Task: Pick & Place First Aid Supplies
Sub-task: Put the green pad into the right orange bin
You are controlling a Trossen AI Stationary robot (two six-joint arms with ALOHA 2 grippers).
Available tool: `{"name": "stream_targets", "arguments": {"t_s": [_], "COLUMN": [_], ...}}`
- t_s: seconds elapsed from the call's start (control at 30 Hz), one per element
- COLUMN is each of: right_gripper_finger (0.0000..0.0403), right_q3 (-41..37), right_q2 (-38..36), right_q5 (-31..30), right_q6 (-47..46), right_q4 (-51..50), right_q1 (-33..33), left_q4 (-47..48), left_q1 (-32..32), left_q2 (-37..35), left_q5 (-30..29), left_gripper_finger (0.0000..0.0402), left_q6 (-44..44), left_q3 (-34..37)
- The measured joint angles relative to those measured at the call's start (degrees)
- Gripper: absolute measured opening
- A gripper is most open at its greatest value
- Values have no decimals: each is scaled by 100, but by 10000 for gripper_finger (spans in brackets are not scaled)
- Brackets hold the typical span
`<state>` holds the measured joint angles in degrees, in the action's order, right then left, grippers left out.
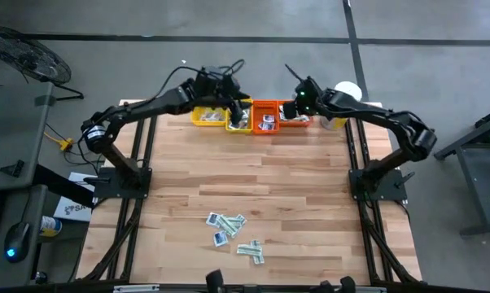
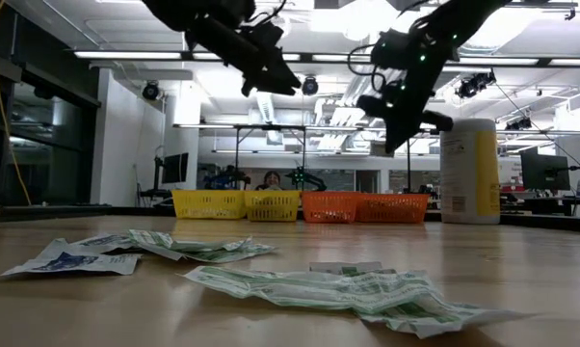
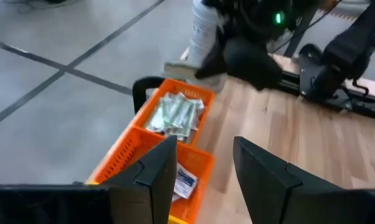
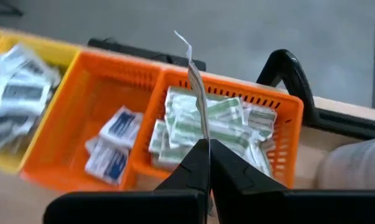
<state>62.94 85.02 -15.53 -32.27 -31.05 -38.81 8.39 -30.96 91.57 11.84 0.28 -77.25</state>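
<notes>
Loose first aid supplies (image 1: pixel 231 230), white-and-green strips and blue-centred squares, lie flat on the table near its front edge (image 2: pixel 319 287). Two yellow trays (image 1: pixel 208 116) and two orange trays (image 1: pixel 279 114) stand in a row at the far edge. The orange trays hold blue-centred squares (image 4: pixel 113 143) and green strips (image 4: pixel 225 127). My right gripper (image 4: pixel 207 146) is shut on one thin packet (image 4: pixel 197 87) above the strip tray. My left gripper (image 3: pixel 206 162) hovers open over the yellow tray beside the orange tray of squares (image 3: pixel 184 180), nothing between its fingers. My right gripper pinches the packet by one end (image 4: pixel 204 134) between its two fingertips. The fingers slant down over the far orange tray. The packet shows edge-on and sticks out beyond the fingertips, slightly bent at its free end (image 4: pixel 182 38), lifted clear of the tray and the strips below.
A tall white-and-yellow canister (image 1: pixel 348 94) stands at the far right, just beyond the orange trays. The two grippers are close together over the tray row (image 2: pixel 300 204). Bare wood lies between the trays and the loose packets.
</notes>
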Motion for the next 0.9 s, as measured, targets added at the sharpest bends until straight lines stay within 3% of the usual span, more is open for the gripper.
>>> {"name": "stream_targets", "arguments": {"t_s": [0.23, 0.47, 0.9], "right_gripper_finger": [0, 0, 0], "right_q3": [-2, -4, -4], "right_q2": [662, 1182, 1608], "right_q5": [-458, -445, -71], "right_q6": [-936, -1650, -2420], "right_q4": [302, 503, 812], "right_q1": [232, 253, 138], "left_q4": [-132, -51, 114], "left_q1": [-571, -1006, -1551], "left_q2": [-4, -20, -20], "left_q5": [1061, 2119, 2908], "left_gripper_finger": [156, 156, 156], "left_q6": [85, 122, 100], "left_q3": [0, 0, 0]}}
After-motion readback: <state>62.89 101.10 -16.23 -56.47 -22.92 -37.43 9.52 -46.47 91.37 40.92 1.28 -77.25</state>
